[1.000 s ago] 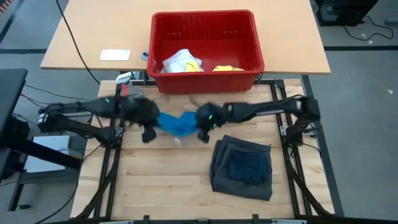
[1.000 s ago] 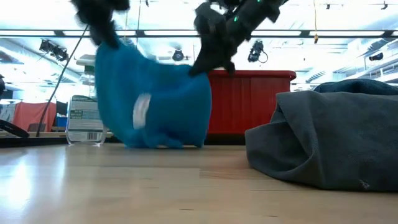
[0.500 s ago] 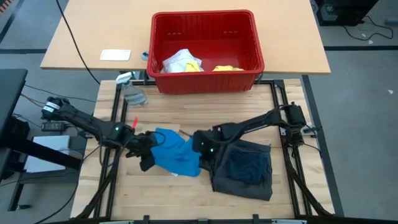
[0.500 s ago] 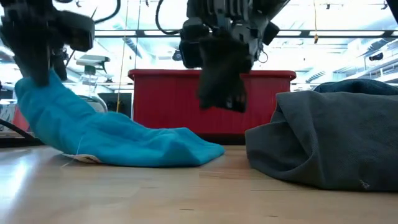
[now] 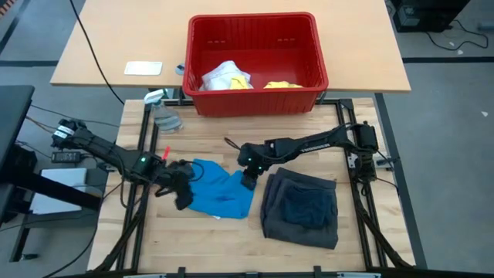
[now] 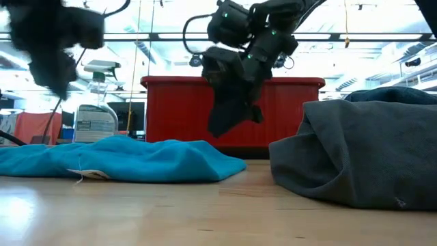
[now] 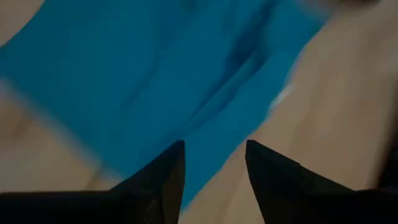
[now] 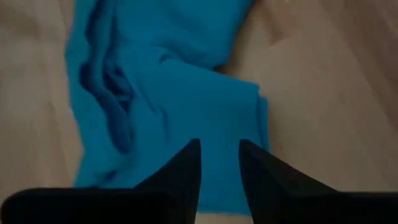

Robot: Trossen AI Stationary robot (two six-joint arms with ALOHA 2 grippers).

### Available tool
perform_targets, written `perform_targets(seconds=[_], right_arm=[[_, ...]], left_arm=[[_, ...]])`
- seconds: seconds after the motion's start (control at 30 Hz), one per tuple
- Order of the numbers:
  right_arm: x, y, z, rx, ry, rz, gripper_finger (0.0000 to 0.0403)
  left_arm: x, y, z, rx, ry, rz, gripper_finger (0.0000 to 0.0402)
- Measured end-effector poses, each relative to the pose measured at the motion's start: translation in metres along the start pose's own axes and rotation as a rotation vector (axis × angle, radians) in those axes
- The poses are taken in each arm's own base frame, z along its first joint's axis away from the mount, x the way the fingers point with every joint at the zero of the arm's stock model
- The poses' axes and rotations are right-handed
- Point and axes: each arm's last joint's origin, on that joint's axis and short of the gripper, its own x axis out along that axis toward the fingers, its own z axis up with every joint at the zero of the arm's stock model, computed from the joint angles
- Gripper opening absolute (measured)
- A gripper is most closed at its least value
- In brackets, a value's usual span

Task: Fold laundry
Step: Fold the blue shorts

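The bright blue piece (image 5: 221, 191) lies spread flat on the table, also seen low (image 6: 130, 160) and under both wrist cameras (image 7: 155, 74) (image 8: 168, 106). My left gripper (image 5: 182, 193) (image 6: 53, 75) (image 7: 214, 149) hovers open above its left end. My right gripper (image 5: 248, 176) (image 6: 231, 116) (image 8: 219, 146) hovers open above its right end. The folded dark grey shorts (image 5: 299, 207) (image 6: 362, 154) rest on the table's right, with the small navy piece (image 5: 307, 207) on top. Yellow cloth (image 5: 282, 84) lies in the red basket.
The red slotted basket (image 5: 255, 17) (image 6: 177, 109) stands at the table's far edge, holding white and yellow cloth (image 5: 228, 77). A clear spray bottle (image 5: 162, 116) (image 6: 92, 126) stands at the far left corner. Bare wood shows along the near edge.
Both grippers carried the blue piece, hanging between them, toward the near edge and down onto the table. The right gripper let go first, then moved up and toward the far edge. The left gripper then let go; the cloth's raised left end dropped flat.
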Motion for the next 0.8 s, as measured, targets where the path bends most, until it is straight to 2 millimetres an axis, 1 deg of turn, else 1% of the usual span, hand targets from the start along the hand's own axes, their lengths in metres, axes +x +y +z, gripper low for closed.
perform_targets(seconds=[0.07,0.13,0.23,0.33,0.43,0.53,0.6,0.67,0.8], right_arm=[[0.006,-0.002,-0.002,-0.008,0.016,-0.008,0.0099],[0.012,-0.004,-0.004,-0.007,0.032,-0.02,0.0085],[0.023,-0.01,-0.01,0.018,0.074,-0.05,0.006],[0.029,-0.012,-0.013,0.055,0.095,-0.081,0.0032],[0.035,-0.012,-0.022,0.115,0.153,-0.107,0.0008],[0.035,-0.001,-0.033,0.172,0.247,-0.053,0.001],[0.037,0.012,-0.04,0.197,0.299,0.012,0.0012],[0.039,0.027,-0.047,0.202,0.358,0.129,0.0009],[0.038,0.057,-0.05,0.136,0.398,0.398,0.0005]], left_arm=[[0.007,-0.005,0.004,-0.043,-0.089,-0.064,0.0172],[0.018,-0.005,0.004,-0.085,-0.124,-0.083,0.0169],[0.038,0.002,-0.002,-0.14,-0.093,-0.028,0.0161],[0.056,0.013,-0.012,-0.174,-0.038,0.062,0.0153],[0.069,0.024,-0.019,-0.21,0.006,0.125,0.0149],[0.077,0.036,-0.023,-0.219,0.038,0.175,0.0145],[0.081,0.043,-0.023,-0.208,0.036,0.183,0.0144],[0.083,0.052,-0.02,-0.169,0.029,0.201,0.0143],[0.081,0.067,0.0,-0.024,-0.02,0.258,0.0143]])
